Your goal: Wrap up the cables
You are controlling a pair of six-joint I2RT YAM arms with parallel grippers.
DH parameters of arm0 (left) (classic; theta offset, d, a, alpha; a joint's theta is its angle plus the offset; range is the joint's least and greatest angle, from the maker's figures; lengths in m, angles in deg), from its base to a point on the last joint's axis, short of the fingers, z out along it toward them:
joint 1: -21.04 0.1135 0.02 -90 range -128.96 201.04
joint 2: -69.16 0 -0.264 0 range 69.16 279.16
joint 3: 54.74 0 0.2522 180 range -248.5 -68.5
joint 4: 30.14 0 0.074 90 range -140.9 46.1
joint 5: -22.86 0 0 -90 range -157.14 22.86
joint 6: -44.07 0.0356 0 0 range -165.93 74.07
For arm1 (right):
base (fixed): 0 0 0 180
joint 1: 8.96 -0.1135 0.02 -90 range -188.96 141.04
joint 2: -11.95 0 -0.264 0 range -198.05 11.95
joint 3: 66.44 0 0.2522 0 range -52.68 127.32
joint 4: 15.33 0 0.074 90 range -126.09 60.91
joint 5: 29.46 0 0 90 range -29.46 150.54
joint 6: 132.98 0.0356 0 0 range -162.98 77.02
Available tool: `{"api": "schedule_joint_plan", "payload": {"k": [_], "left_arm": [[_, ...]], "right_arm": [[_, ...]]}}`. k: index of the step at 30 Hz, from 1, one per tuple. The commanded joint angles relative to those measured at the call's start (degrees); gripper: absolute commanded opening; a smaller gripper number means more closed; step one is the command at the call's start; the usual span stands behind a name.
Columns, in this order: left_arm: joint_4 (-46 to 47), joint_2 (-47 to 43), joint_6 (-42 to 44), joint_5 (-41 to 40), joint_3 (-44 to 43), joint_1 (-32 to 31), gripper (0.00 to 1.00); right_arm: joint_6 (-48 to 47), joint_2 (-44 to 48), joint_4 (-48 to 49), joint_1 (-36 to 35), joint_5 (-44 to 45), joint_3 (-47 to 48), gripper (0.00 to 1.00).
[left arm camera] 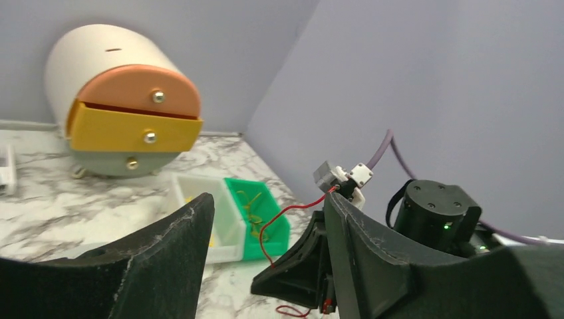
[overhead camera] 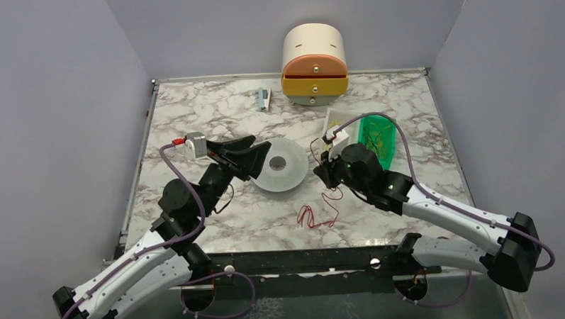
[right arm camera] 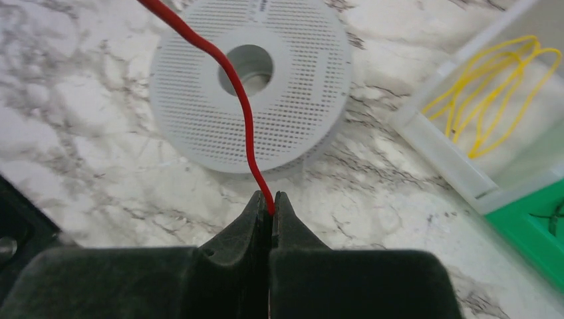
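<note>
The red cable [overhead camera: 316, 216] lies in thin loose loops on the marble table in front of the white perforated spool [overhead camera: 286, 175]. One strand rises to my right gripper [overhead camera: 323, 170], which is shut on it just right of the spool. In the right wrist view the jaws [right arm camera: 271, 199] pinch the red cable [right arm camera: 229, 63], which runs up across the spool [right arm camera: 193, 106]. My left gripper [overhead camera: 257, 157] is open at the spool's left edge, with nothing between its fingers [left arm camera: 267, 199]. It faces the right gripper and the red strand [left arm camera: 274, 222].
A cream drawer unit with orange and yellow fronts [overhead camera: 314, 58] stands at the back. A white bin [overhead camera: 337, 119] with yellow wires and a green bin [overhead camera: 378, 138] sit behind the right gripper. A small white part [overhead camera: 263, 98] lies back centre.
</note>
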Motion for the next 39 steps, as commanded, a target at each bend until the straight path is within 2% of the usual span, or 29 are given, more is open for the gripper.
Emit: {"api": "schedule_joint_plan", "payload": {"k": [1, 4, 7, 13, 17, 27, 33, 39], "left_arm": [[-14.59, -0.35, 6.83, -6.24, -6.56, 0.12, 0.67], [-20.1, 0.15, 9.62, -6.69, -9.56, 0.14, 0.73], [-25.3, 0.83, 12.23, -6.06, -12.46, 0.17, 0.74], [-32.68, 1.61, 15.0, -3.33, -16.41, 0.12, 0.77], [-36.92, 2.92, 15.27, -0.95, -19.22, 0.12, 0.77], [-43.09, 7.86, 12.93, 9.87, -24.63, 0.18, 0.79], [-43.2, 10.92, 8.57, 16.99, -23.54, 0.12, 0.79], [-42.87, 13.43, 5.2, 21.45, -21.43, 0.14, 0.79]], "right_arm": [[1.94, -3.97, -10.32, -0.12, 14.47, 4.89, 0.01], [-0.36, -5.41, -10.61, -0.17, 19.15, 5.45, 0.01], [-6.24, -5.17, -7.1, -0.17, 19.71, 4.42, 0.01], [-22.7, 2.38, 16.6, -0.17, 13.11, -7.16, 0.01], [-30.67, 1.35, 22.42, -0.17, 10.28, -9.01, 0.01], [-47.8, -0.04, 39.05, -0.17, -2.92, -15.31, 0.01], [-57.52, -4.16, 51.59, -0.68, -7.05, -18.55, 0.01], [-62.47, -6.9, 58.7, -0.98, -10.46, -19.24, 0.01]]}}
